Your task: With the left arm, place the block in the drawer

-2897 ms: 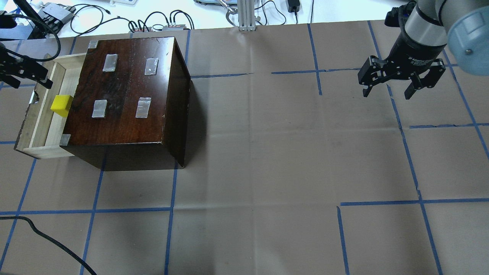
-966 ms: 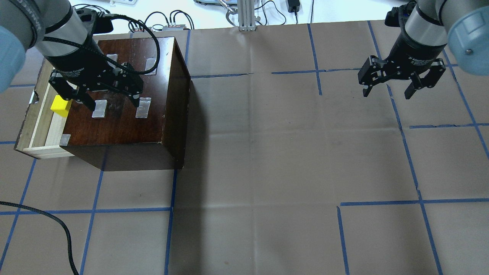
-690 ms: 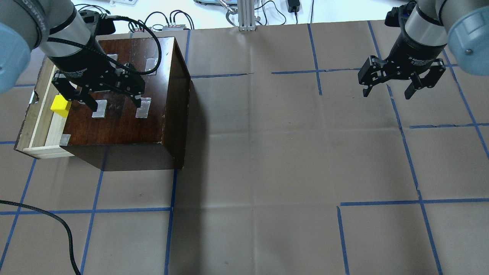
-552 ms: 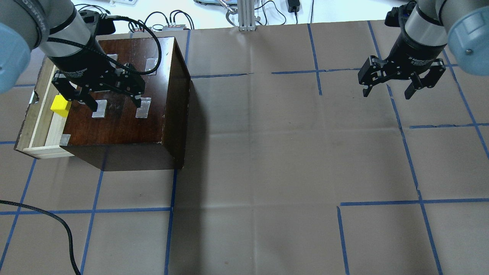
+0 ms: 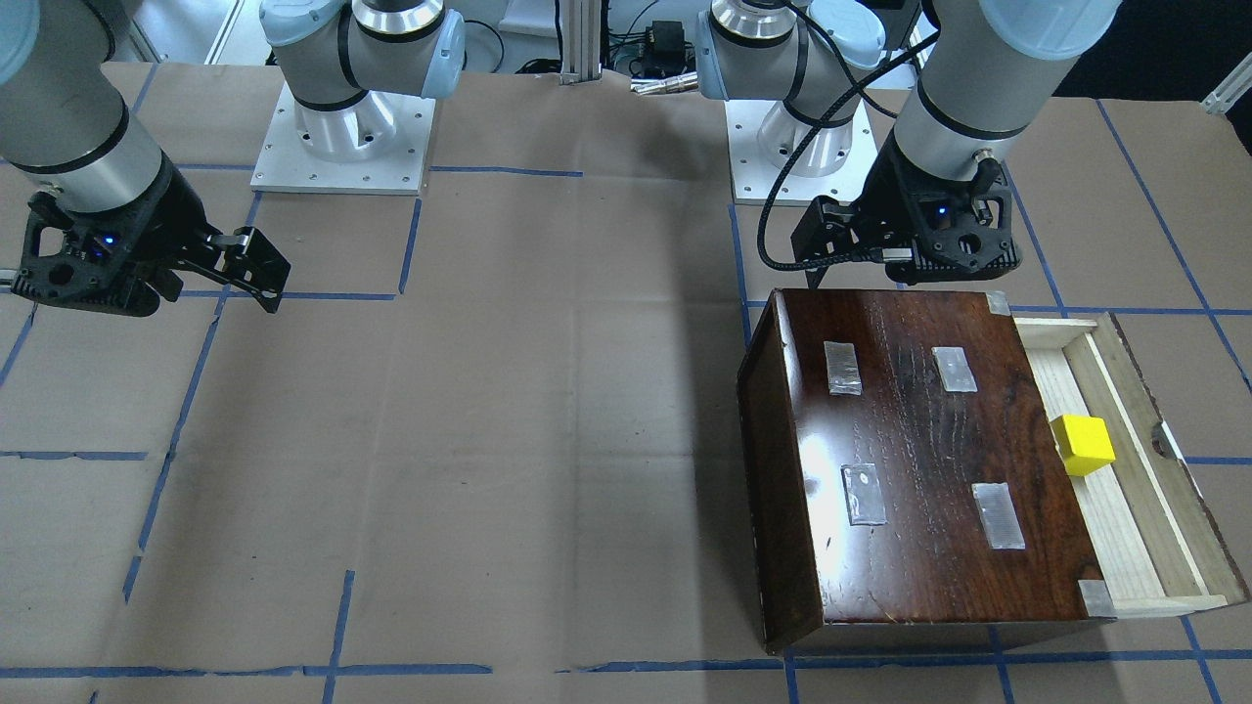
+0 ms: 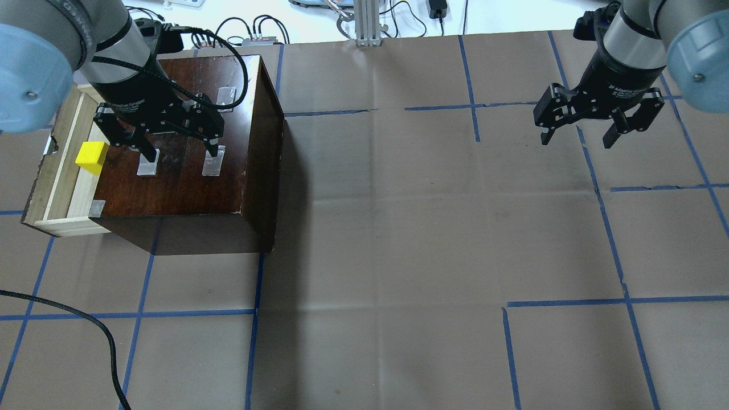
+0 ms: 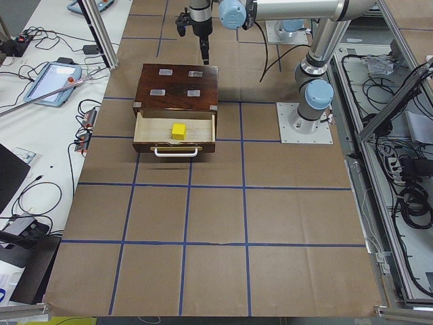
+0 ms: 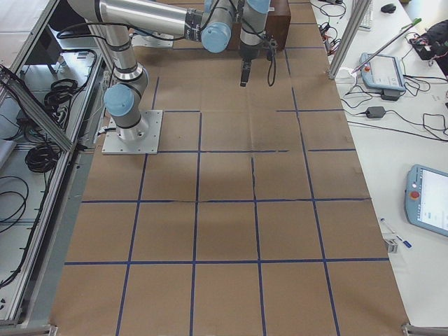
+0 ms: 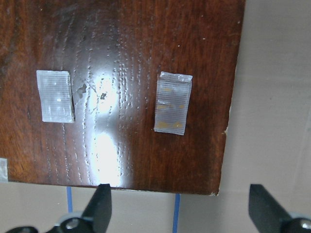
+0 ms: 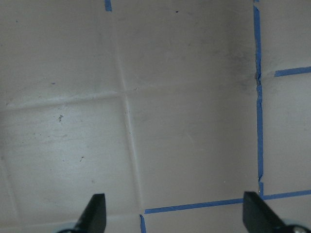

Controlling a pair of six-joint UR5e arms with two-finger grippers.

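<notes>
A: Where is the yellow block [image 6: 91, 157]?
B: It lies in the pulled-out drawer [image 6: 81, 196], on the pale wood floor, right beside the cabinet [image 6: 188, 188]. The cabinet stands on the desk [image 6: 398, 228] near the far left corner, and its drawer sticks out toward the left edge.

A: And the left gripper [image 6: 182, 155]?
B: It hangs over the cabinet's dark top, above two tape patches [image 9: 172, 103]. Its fingers are spread wide and hold nothing. The block sits just to its left, apart from it.

A: What about the left arm [image 6: 108, 40]?
B: It comes in over the far left corner, with a black cable [image 6: 236, 51] looping round the wrist.

A: The right gripper [image 6: 577, 141]?
B: It is well apart from all this, near the far right corner. It hangs over the bare brown paper with its fingers parted, and it too holds nothing.
</notes>
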